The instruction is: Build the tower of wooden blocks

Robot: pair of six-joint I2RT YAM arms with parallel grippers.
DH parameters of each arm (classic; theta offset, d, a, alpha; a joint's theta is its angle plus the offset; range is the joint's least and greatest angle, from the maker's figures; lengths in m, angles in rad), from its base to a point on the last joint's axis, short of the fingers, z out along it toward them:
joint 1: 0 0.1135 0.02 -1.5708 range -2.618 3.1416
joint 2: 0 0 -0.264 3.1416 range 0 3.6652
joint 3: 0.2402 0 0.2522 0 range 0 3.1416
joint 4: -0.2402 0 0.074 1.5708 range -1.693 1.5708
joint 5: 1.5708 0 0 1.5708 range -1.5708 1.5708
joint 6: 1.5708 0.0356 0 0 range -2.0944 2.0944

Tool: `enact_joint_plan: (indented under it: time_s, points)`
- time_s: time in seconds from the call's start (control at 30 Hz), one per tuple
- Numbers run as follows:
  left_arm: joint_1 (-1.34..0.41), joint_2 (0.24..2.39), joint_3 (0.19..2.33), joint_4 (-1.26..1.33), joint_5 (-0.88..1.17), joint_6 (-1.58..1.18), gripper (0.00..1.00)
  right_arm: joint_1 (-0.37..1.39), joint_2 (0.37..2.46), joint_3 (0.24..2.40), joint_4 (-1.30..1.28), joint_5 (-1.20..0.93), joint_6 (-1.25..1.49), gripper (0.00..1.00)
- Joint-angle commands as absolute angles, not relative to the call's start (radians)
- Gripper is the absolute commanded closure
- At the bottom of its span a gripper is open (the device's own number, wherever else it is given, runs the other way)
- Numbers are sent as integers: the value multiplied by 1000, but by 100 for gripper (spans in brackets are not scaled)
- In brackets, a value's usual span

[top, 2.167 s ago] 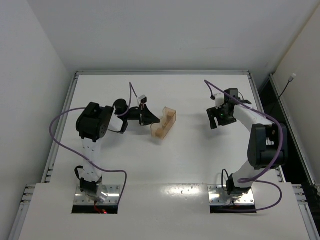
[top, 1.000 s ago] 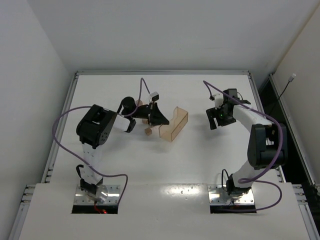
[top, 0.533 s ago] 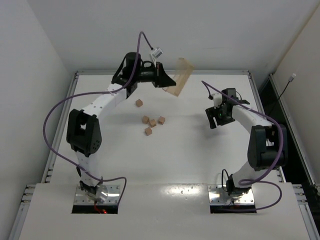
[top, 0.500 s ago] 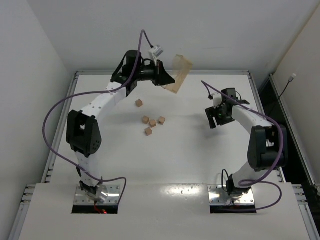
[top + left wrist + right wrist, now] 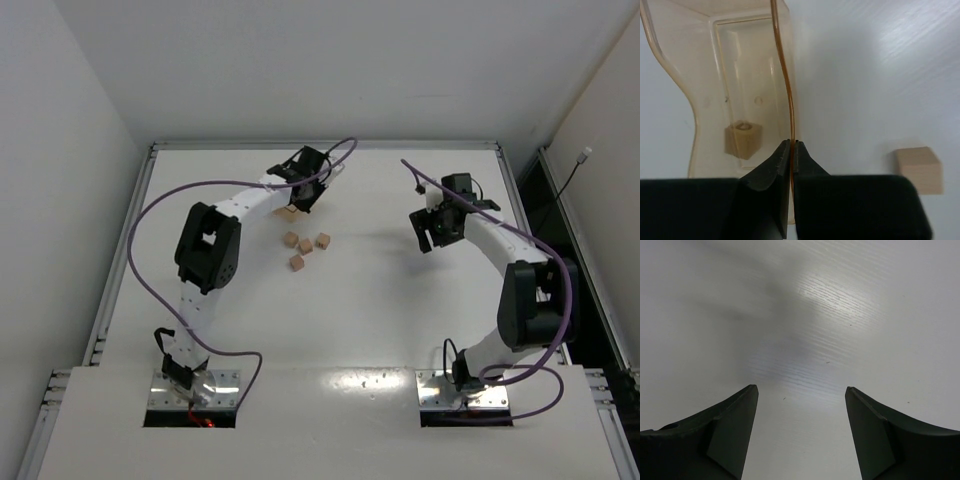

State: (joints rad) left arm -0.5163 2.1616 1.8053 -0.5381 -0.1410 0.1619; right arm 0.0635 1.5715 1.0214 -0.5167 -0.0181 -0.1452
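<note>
Just left of centre in the overhead view, on the white table (image 5: 400, 300): four wood blocks (image 5: 306, 246), loose and single. Three in a short row running left to right, two close against each other, the third (image 5: 323, 240) just beside. The fourth (image 5: 297, 262) near, below the row. Each flat on one face, cubes with no longer side to point anywhere.

Above that cluster, toward the upper middle: left gripper (image 5: 303, 193), arm stretched far out, a tan patch just under it.

Up close in the left wrist view: same gripper (image 5: 791, 143) clenched on the thin side wall of a clear amber box (image 5: 747, 60), long axis running up the frame. Through the box's clear floor, one block (image 5: 742, 140), inside or beneath not to be told. Another block (image 5: 919, 169) on bare table at lower right, apart from the box.

Right of centre overhead: right gripper (image 5: 428, 238), fingers (image 5: 735, 430) spread wide, grasping nothing, above bare table.
</note>
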Motion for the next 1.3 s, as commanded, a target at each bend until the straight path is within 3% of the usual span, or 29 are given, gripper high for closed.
enact_joint_plan:
  time_s: [0.0, 0.5, 0.83, 1.27]
  points:
    - [-450, 2141, 1881, -497, -301, 210, 100, 71, 1528, 1025, -482, -9, -129, 33]
    - [-210, 2189, 1870, -460, -164, 117, 100, 71, 1574, 1034, -482, -28, -129, 34]
    - [-288, 2143, 1635, -422, 50, 299, 100, 71, 1585, 1034, -491, -28, -129, 35]
    - [-400, 2085, 1500, -541, 355, 543, 100, 71, 1585, 1034, -491, -28, -129, 35]
